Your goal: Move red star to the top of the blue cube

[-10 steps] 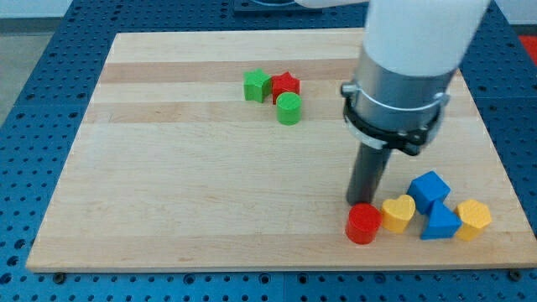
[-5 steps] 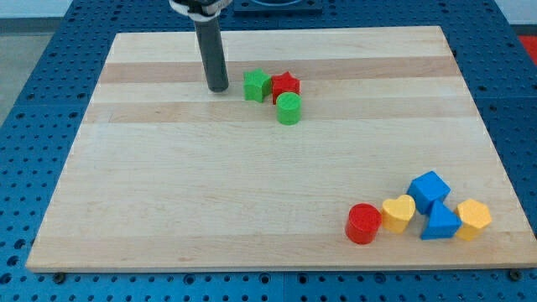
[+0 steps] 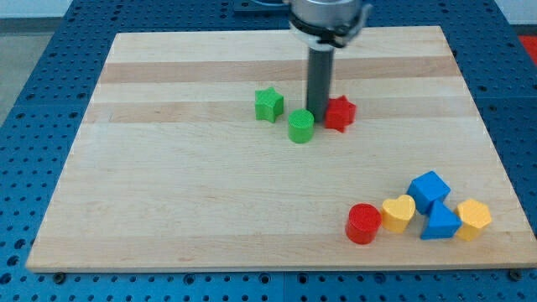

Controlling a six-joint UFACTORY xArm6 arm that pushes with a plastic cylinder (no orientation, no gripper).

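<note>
We are looking at a pale wooden desk point(image 3: 168, 193) with visible grain bands, lying on a blue perforated surface point(image 3: 33, 101). The blocks are showing a matte, plastic-like finish. Our arm is carrying no fingers, so nothing is being held; it is ending in a straight dark rod, and my tip point(image 3: 319, 120) is resting just left of the red star point(image 3: 340, 112), touching or nearly touching it, with the green cylinder point(image 3: 301, 127) just on the tip's near left. The green star point(image 3: 268, 104) is sitting farther left, apart from the others. The red star is lying flat in the desk's far middle, well apart from the blue cube point(image 3: 429, 190), which is sitting near right. Around the cube are clustering a red cylinder point(image 3: 364, 223), a yellow heart point(image 3: 398, 213), a blue triangular block point(image 3: 440, 223) and a yellow hexagonal block point(image 3: 474, 218).
</note>
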